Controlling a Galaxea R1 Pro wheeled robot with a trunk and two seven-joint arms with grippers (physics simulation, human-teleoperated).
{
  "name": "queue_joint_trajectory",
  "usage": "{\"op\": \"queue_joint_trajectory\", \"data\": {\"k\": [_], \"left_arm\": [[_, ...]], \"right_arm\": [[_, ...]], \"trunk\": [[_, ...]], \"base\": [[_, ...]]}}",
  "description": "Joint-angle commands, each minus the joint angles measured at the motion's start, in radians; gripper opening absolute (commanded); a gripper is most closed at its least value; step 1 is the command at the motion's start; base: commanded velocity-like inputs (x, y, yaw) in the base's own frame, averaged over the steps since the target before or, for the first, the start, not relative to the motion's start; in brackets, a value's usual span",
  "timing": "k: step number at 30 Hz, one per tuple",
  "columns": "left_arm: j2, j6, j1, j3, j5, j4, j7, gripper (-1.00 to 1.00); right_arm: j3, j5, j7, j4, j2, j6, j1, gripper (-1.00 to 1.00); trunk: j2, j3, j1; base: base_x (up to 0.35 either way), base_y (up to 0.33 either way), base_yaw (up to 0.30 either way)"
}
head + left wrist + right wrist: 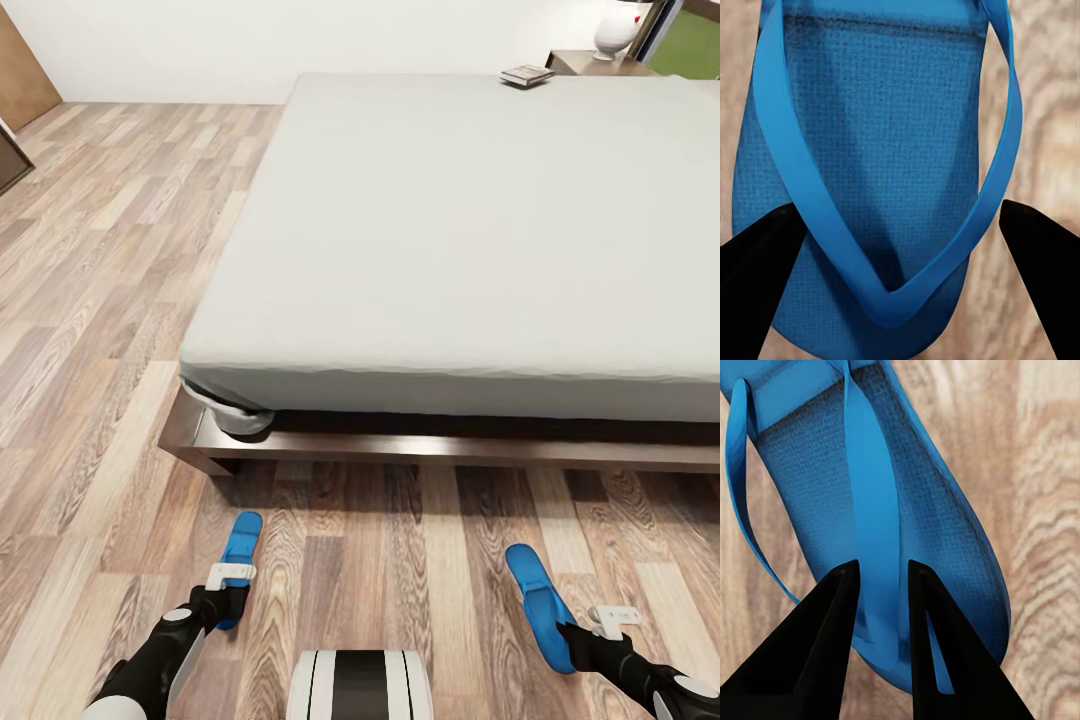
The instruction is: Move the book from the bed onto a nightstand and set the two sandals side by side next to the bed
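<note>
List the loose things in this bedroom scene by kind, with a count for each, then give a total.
Blue sandals: 2, left one and right one, apart on the floor by the bed's foot.
Book: 1, at the far edge of the bed.
White lamp-like object: 1, on the nightstand.
Total: 4

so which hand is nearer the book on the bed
Right. The book lies at the bed's far right end; the right hand is below that side, the left hand further off across the floor.
</note>
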Motion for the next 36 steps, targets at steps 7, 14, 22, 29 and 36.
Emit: {"op": "queue_joint_trajectory", "data": {"k": [7, 14, 22, 29, 36], "left_arm": [[-0.002, 0.002, 0.000, 0.008, -0.010, -0.002, -0.009, -1.00], [-0.002, 0.002, 0.000, 0.008, -0.010, -0.002, -0.009, -1.00], [-0.002, 0.002, 0.000, 0.008, -0.010, -0.002, -0.009, -1.00], [-0.002, 0.002, 0.000, 0.008, -0.010, -0.002, -0.009, -1.00], [-0.002, 0.002, 0.000, 0.008, -0.010, -0.002, -0.009, -1.00]], "right_arm": [[-0.003, -0.005, 0.008, -0.001, 0.000, 0.009, 0.000, -1.00], [-0.003, -0.005, 0.008, -0.001, 0.000, 0.009, 0.000, -1.00], [-0.003, -0.005, 0.007, 0.000, 0.000, 0.009, 0.000, -1.00], [-0.003, -0.005, 0.008, 0.000, 0.000, 0.009, 0.000, -1.00], [-0.003, -0.005, 0.007, 0.000, 0.000, 0.009, 0.000, -1.00]], "trunk": [[-0.001, -0.020, 0.002], [-0.001, -0.020, 0.002], [-0.002, -0.024, 0.003], [-0.002, -0.035, 0.004], [-0.002, -0.035, 0.004]], "base": [[0.000, 0.000, 0.000], [0.000, 0.000, 0.000], [0.000, 0.000, 0.000], [0.000, 0.000, 0.000], [0.000, 0.000, 0.000]]}}
